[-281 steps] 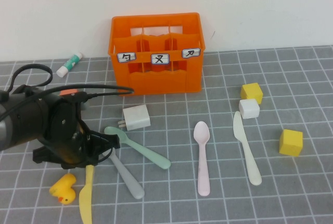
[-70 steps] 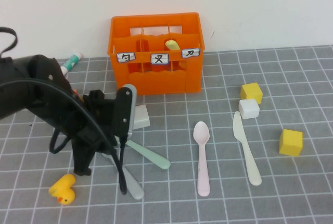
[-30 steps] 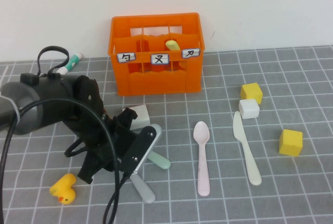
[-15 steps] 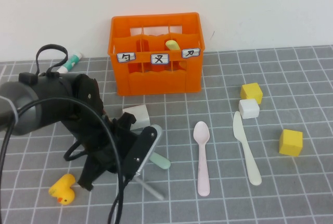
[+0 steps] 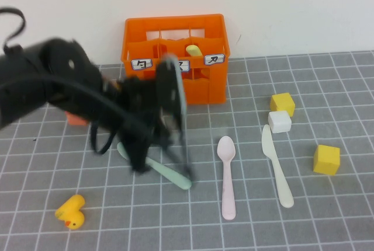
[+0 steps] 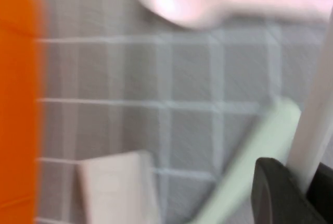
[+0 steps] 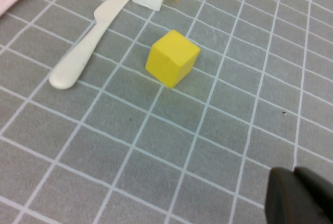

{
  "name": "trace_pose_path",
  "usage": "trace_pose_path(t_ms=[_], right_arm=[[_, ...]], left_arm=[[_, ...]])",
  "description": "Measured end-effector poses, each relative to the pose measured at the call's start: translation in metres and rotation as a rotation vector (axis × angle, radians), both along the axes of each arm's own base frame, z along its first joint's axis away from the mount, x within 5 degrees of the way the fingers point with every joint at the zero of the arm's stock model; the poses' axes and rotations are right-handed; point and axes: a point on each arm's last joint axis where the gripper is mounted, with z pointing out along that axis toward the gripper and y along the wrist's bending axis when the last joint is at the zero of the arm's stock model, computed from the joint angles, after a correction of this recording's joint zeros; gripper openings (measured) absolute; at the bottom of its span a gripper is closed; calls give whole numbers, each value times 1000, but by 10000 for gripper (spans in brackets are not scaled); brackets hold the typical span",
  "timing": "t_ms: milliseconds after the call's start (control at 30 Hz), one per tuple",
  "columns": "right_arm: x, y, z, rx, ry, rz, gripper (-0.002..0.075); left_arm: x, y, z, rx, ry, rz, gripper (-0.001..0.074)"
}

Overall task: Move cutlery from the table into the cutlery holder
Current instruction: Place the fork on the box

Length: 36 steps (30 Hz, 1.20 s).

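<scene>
Left claw: my left gripper [image 6: 304,193] is nipped narrow on the grey fork [image 5: 182,128], just at 6 o'clock of the cutlery holder [image 5: 204,87].
Why so held: the fork stands nearly on end, clear of the table [image 5: 327,216]; I judge that suits dropping it down into a compartment.
Right claw: my right gripper [image 7: 299,195] is closed on nothing, high over the table near a yellow cube [image 7: 173,59], well apart from the work; parked, I judge.
Already in: the yellow knife [image 5: 193,49] pokes from a rear compartment.
Left to fetch: mint-green spoon [image 5: 169,172] at 6 o'clock of the arm; pink spoon [image 5: 227,175] at 3 o'clock of it; cream-white knife [image 5: 276,166] further toward 3.
Not cutlery: the rubber duck [image 5: 71,211], at 7 o'clock.
Hard to see: the left arm is smeared, so I cannot tell which fork end is up; it partly covers the holder's middle label.
Cut off: my right arm is outside the high view.
</scene>
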Motion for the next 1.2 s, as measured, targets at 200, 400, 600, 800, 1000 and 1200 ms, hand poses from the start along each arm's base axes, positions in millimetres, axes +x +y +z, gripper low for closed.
trace_pose_path(t_ms=[200,400,600,800,1000,1200], right_arm=[[0,0,0,-1,0,1,-3],[0,0,0,-1,0,1,-3],[0,0,0,1,0,1,-3],[0,0,0,7,0,0,-3],[0,0,0,7,0,0,-3],[0,0,0,7,0,0,-3]], left_arm=[[19,-12,51,-342,-34,305,48],[46,6,95,-760,-36,638,48],[73,46,110,-1108,-27,912,48],[104,42,75,-1065,-22,876,48],[128,20,33,-1009,91,689,46],[138,12,32,-1018,96,612,43]])
